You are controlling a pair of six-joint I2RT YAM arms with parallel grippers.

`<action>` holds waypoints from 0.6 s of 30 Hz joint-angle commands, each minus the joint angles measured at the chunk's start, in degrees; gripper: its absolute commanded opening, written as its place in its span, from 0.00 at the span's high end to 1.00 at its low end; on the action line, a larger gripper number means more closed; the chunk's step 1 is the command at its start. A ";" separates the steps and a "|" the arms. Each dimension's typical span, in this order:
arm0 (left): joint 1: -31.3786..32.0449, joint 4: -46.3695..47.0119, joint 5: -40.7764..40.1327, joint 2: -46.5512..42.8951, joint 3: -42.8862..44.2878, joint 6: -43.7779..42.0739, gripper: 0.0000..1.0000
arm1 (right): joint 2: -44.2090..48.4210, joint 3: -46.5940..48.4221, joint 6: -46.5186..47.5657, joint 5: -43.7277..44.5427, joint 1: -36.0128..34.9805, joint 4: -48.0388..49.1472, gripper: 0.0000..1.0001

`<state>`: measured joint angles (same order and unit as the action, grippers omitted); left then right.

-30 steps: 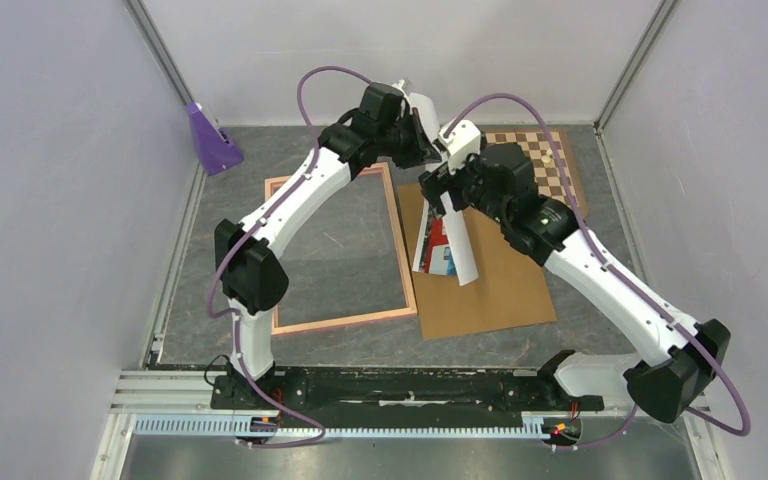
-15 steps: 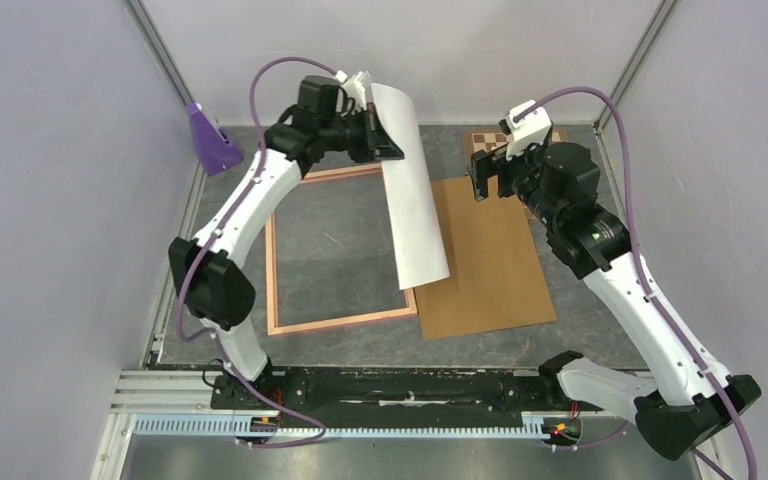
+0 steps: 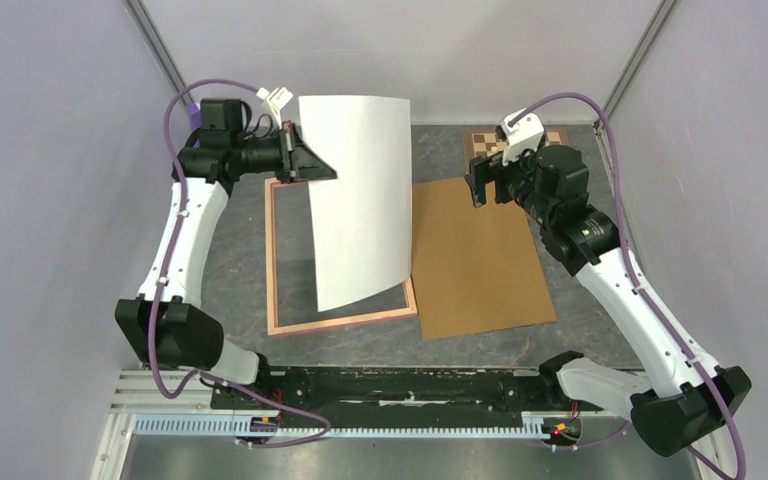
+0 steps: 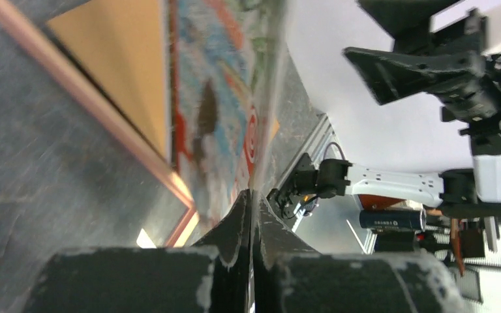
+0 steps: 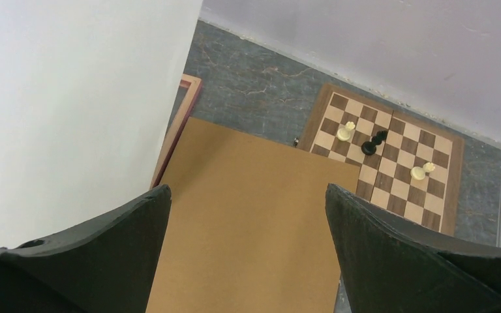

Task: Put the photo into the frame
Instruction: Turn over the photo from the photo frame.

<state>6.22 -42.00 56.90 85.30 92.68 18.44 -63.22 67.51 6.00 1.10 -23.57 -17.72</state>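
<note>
Top external view: the left gripper (image 3: pixel 300 160) is clamped shut on the upper left edge of the photo (image 3: pixel 360 200). The sheet hangs in the air over the right half of the frame (image 3: pixel 340 322) — plain white back toward the camera, slightly bowed. Left wrist view shows the 2 fingers pinching the thin print, its colours blurred, any lettering unreadable. The frame — thin pinkish wood rails — lies flat on the mottled grey table (image 3: pixel 240 290). The right gripper (image 3: pixel 480 185) hovers wide open, holding nothing, over the matt brown backing board (image 3: pixel 480 270), near the chessboard (image 5: pixel 391 156).
</note>
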 commanded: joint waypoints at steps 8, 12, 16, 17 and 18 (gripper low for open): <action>-9.18 -12.41 -16.97 -1.27 -8.81 -17.71 0.98 | -0.63 -1.58 -1.08 -3.47 0.55 2.78 0.09; -9.94 -11.04 -24.97 -0.20 -10.60 -21.20 0.98 | -0.51 -2.06 -0.99 -3.74 0.52 2.93 0.09; -11.42 -10.30 -28.56 0.96 -11.06 -23.16 0.98 | -0.45 -2.42 -0.84 -3.70 0.55 2.86 0.09; -11.96 -10.34 -28.61 1.09 -10.87 -23.39 0.98 | -0.49 -2.45 -0.77 -3.65 0.55 2.87 0.09; -12.50 -10.51 -28.41 1.18 -10.45 -23.56 0.98 | -0.51 -2.51 -0.73 -3.63 0.56 2.97 0.09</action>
<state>-4.38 -53.32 32.82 85.62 81.52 0.21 -63.83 65.58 5.54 -1.80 -23.24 -17.17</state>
